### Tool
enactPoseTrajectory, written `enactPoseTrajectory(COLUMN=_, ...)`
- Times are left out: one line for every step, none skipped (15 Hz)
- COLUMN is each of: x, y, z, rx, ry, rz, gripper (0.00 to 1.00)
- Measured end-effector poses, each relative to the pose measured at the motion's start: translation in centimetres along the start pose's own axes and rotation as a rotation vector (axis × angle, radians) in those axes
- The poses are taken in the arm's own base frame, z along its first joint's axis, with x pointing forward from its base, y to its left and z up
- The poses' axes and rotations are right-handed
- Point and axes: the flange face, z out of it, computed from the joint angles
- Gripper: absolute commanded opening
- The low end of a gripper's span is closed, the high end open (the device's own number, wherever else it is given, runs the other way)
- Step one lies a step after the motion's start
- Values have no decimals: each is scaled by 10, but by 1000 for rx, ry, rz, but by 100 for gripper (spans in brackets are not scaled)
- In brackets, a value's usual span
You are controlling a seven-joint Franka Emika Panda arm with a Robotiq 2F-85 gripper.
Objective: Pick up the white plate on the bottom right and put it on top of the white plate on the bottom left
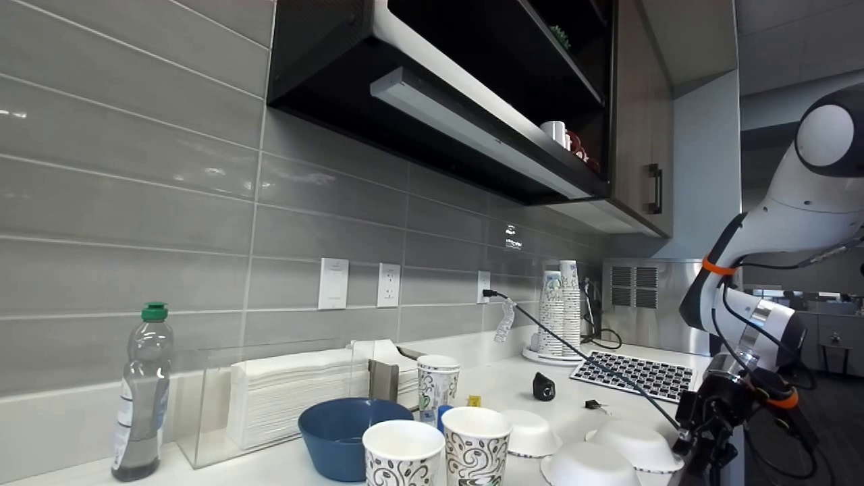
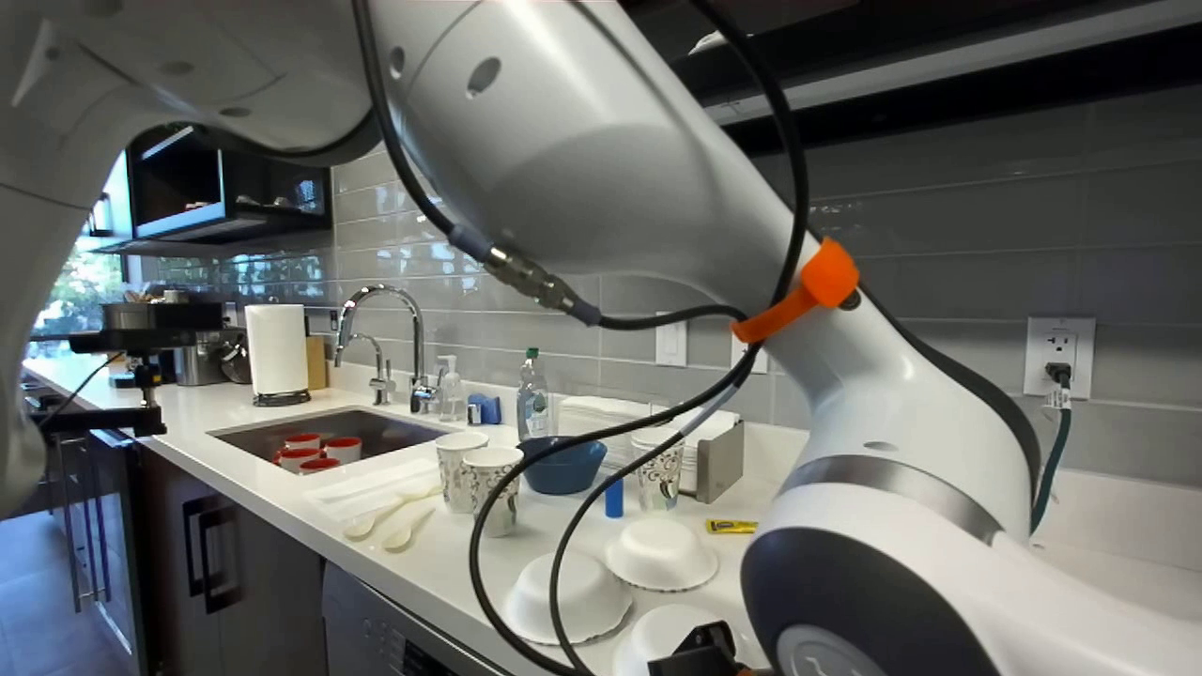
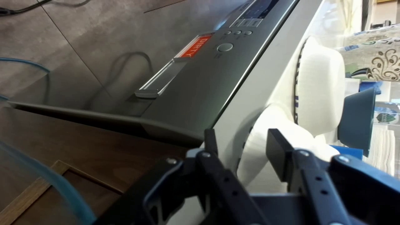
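Fingers are standing apart near the closest upturned bowl; you are ideally aligning them astride its rim before closing.

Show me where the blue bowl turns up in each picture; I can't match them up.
In an exterior view: the blue bowl is at the bottom, left of centre.
In an exterior view: the blue bowl is below mid-height, slightly left of centre.
In the wrist view: the blue bowl is towards the right edge, around mid-height.
Shared landmark: a swirl-patterned paper cup shows in every view.
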Motion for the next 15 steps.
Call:
enactPoseTrajectory(x=0, y=1, z=0, rx=0, ry=0, rz=0, gripper=9)
enactPoseTrajectory(x=1, y=1, z=0, rx=0, ry=0, rz=1, gripper=1)
enactPoseTrajectory(x=1, y=1, z=0, rx=0, ry=-1, rz=1, gripper=0)
enactPoseTrajectory(x=1, y=2, z=0, rx=1, ry=-1, rz=1, gripper=0)
enactPoseTrajectory(x=1, y=2, z=0, rx=1, ry=-1, rz=1, gripper=0)
enactPoseTrajectory(x=1, y=2, z=0, rx=1, ry=-1, rz=2, gripper=0)
enactPoseTrajectory(x=1, y=2, z=0, rx=4, ry=-1, rz=2, gripper=0)
enactPoseTrajectory(x=0, y=2, z=-1, rx=5, ry=-1, rz=2, gripper=0)
enactPoseTrajectory(x=0, y=3, z=-1, rx=6, ry=0, rz=2, gripper=0)
enactPoseTrajectory(x=-1, y=3, z=-2, rx=7, ry=1, rz=2, gripper=0)
enactPoseTrajectory(x=-1, y=3, z=-2, rx=12, ry=0, rz=0, gripper=0)
enactPoseTrajectory(x=-2, y=4, z=-3, rx=21, ry=-2, rz=-5, gripper=0)
enactPoseTrajectory(x=-4, y=3, z=-3, rx=33, ry=-7, rz=-13, gripper=0)
enactPoseTrajectory(x=-6, y=2, z=-3, rx=50, ry=-13, rz=-25, gripper=0)
enactPoseTrajectory(x=-7, y=1, z=-3, rx=70, ry=-20, rz=-39, gripper=0)
